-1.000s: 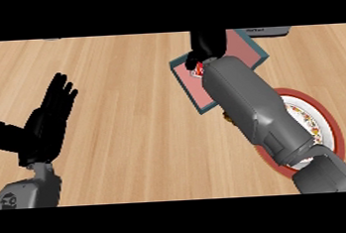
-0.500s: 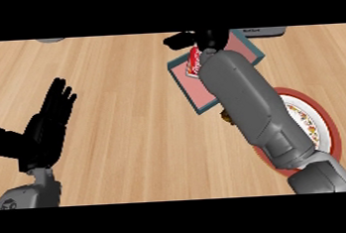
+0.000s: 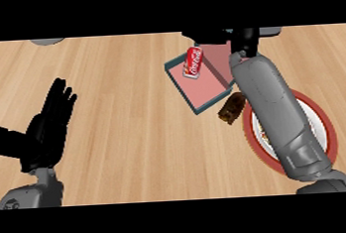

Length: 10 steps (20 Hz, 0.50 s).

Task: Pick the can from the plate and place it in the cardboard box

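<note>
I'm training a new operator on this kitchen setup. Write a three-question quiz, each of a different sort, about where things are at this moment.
1. True or false: the red can lies on its side inside the cardboard box.
2. Where is the right hand? A) on the plate B) beyond the box's far end C) at the view's left
3. Fill in: the left hand rests open at the view's ____ side.

Key: 1 true; 2 B; 3 left.
</note>
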Tool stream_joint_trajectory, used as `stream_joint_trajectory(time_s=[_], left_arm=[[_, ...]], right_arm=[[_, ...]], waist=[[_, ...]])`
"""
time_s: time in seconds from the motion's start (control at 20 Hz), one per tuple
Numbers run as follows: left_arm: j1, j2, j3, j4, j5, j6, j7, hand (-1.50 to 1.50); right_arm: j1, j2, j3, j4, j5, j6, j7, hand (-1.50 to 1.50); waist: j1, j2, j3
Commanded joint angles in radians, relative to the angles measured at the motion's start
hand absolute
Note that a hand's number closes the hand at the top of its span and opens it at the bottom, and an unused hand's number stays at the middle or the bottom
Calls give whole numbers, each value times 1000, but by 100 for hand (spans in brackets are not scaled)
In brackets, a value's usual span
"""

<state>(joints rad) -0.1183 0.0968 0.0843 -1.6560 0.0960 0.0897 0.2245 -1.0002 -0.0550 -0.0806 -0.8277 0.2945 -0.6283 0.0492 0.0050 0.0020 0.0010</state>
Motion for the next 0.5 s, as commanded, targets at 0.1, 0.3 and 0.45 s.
stream_joint_trajectory(time_s=[0.1,0.3,0.45], left_arm=[[26,-23,-27,-53,-31,36,30,0],[38,8,1,-62,1,-7,23,0],[95,-14,-17,-30,-6,-27,-45,0]], right_arm=[[149,-9,-32,-168,-62,1,-80,-150],[248,-60,-33,-254,-92,81,-95,-150],[300,-83,-61,-261,-126,109,-129,-150]], waist=[[-5,-4,-1],[-4,-4,-1],[-3,-3,-1]])
